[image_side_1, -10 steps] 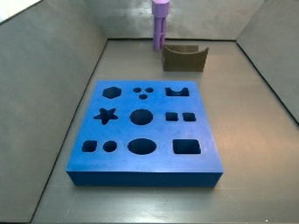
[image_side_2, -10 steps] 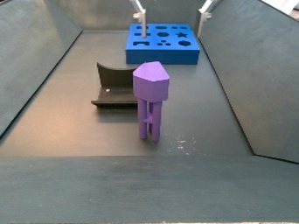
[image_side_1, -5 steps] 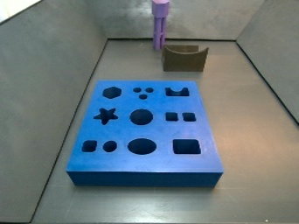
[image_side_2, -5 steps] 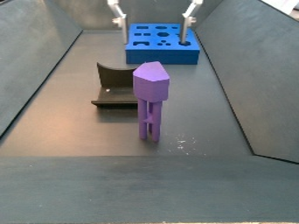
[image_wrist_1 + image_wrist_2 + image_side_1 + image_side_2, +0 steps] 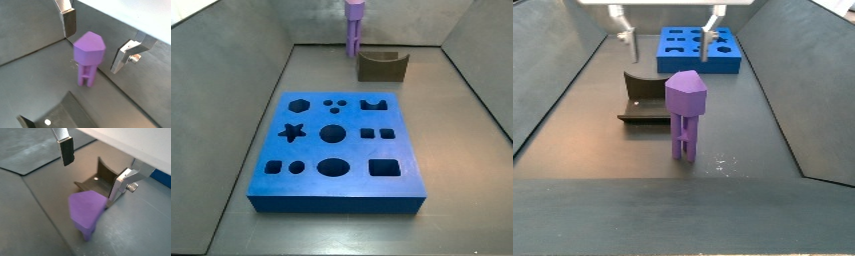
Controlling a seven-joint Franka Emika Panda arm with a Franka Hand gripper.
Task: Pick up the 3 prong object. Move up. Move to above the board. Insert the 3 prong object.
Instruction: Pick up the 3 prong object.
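Observation:
The 3 prong object (image 5: 687,110) is a lavender peg standing upright on the grey floor, near the fixture; it also shows far from the board in a side view (image 5: 354,25). The board (image 5: 311,150) is a thick blue slab with shaped cutouts and lies flat; it shows behind the peg in a side view (image 5: 698,65). My gripper (image 5: 667,30) is open and empty, above the peg. In both wrist views the peg (image 5: 85,75) (image 5: 87,215) sits below and between my fingers (image 5: 69,24) (image 5: 67,153), untouched.
A dark olive-brown fixture (image 5: 643,100) stands beside the peg, between it and the board; it also shows in a side view (image 5: 381,67) and in a wrist view (image 5: 100,175). Sloping grey walls (image 5: 553,90) close in the floor on both sides.
My gripper has moved away from above the board toward the peg, still open. The peg, the board and the fixture have not moved.

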